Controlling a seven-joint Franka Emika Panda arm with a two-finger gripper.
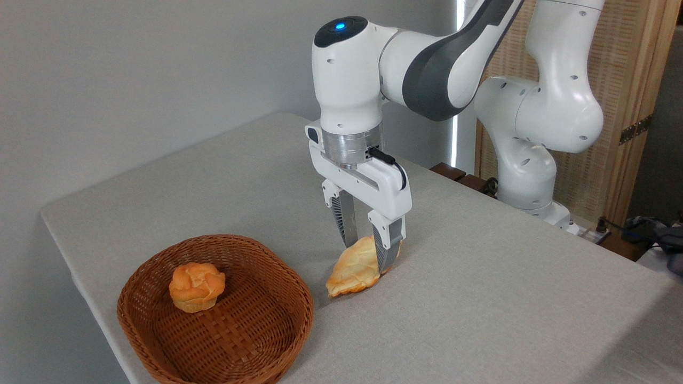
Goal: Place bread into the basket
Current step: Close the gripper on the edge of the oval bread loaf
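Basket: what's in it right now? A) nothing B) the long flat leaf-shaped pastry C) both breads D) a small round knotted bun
D: only the small knotted bun sits inside the basket; the flat bread is on the table to the basket's right, between the fingers of the gripper.

The basket point(215, 320) is brown woven wicker, rough, with a braided rim. The worktop point(480, 266) carries a matt grey cloth of fine weave. The arm point(437, 58) is glossy white plastic with a brushed metal ring at the wrist. The gripper point(365, 240) has ribbed dark fingers. The bread point(352, 269) looks matt, golden-crusted. The bun point(196, 287) has a slight sheen.
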